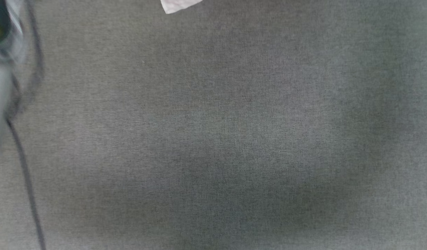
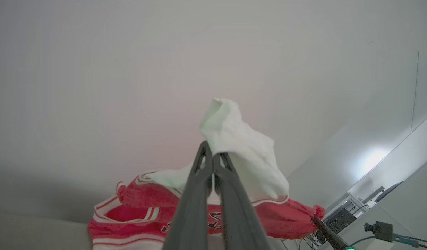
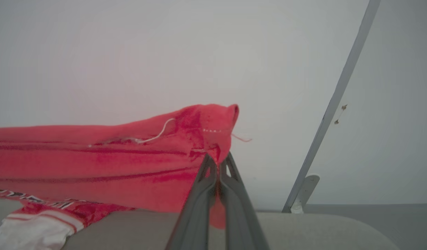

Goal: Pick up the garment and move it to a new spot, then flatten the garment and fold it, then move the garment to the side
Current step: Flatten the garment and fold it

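Both jaws clamp the garment (image 3: 95,163); lettering (image 3: 22,198) half hidden.

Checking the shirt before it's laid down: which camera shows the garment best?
The right wrist view: the garment stretches wide, red body, lettering and white sleeve visible. The left wrist view shows it bunched behind the left gripper; the head view catches a white corner.

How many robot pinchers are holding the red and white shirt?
2. The left gripper is shut on a white part of the garment, seen in its wrist view. The right gripper is shut on a red edge, seen in its own wrist view.
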Available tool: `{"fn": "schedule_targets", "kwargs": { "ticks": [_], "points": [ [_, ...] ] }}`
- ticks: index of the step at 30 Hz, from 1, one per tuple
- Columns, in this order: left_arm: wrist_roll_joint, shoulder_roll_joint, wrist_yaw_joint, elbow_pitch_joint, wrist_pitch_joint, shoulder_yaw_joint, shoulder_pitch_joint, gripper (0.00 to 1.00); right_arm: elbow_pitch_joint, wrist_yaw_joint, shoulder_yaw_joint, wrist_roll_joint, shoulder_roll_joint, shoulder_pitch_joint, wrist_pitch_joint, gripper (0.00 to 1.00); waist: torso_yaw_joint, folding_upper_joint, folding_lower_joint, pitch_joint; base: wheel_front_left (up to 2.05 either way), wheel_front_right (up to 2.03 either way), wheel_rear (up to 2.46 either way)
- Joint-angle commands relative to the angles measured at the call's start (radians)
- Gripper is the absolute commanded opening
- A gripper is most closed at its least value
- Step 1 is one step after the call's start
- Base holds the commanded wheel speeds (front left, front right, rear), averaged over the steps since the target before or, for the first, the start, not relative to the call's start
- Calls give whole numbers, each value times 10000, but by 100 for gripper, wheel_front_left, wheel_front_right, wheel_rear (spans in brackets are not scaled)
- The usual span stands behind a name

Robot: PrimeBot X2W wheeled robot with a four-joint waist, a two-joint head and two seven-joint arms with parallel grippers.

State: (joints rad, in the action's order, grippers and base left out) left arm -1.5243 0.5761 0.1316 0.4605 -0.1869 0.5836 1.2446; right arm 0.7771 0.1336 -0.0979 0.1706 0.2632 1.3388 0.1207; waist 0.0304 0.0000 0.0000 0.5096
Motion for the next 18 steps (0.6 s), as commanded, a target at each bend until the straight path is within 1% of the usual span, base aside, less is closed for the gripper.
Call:
{"fn": "schedule_targets", "kwargs": {
  "ticks": [1, 5, 6, 8, 10, 14, 18],
  "points": [
    [-173, 115, -28, -254, -103, 41, -673, 0, -57, -51, 192, 182, 129, -518, 102, 0, 55, 0, 0, -155, 0, 0, 0],
    [-339, 177, -23, -1300, -372, 495, -3118, 0, -681, -50, 819, 1194, 481, -2447, 553, 0, 143, 0, 0, -531, 0, 0, 0],
    [-228, 295, -23, -1509, -455, 611, -3606, 0, -966, -50, 968, 1456, 539, -2937, 714, 0, 128, 0, 0, -596, 0, 0, 0],
    [-384, 279, -22, -2008, -545, 717, -4593, 0, -1613, -42, 1221, 1979, 740, -4059, 1109, 0, 156, 0, 0, -770, 0, 0, 0],
    [-359, 470, -22, -2494, -628, 779, -5406, 0, -2390, -40, 1364, 2498, 868, -5011, 1567, 0, 131, 0, 0, -926, 0, 0, 0],
    [-245, 821, -22, -3643, -728, 697, -6965, 0, -4091, -40, 1293, 3274, 1173, -6972, 2596, 0, 95, 0, 0, -1269, 0, 0, 0],
    [-52, 1384, -22, -4806, -775, 660, -8462, 0, -5950, -39, 686, 3733, 1251, -8836, 3585, 0, 83, 0, 0, -1595, 0, 0, 0]
  ]
}}
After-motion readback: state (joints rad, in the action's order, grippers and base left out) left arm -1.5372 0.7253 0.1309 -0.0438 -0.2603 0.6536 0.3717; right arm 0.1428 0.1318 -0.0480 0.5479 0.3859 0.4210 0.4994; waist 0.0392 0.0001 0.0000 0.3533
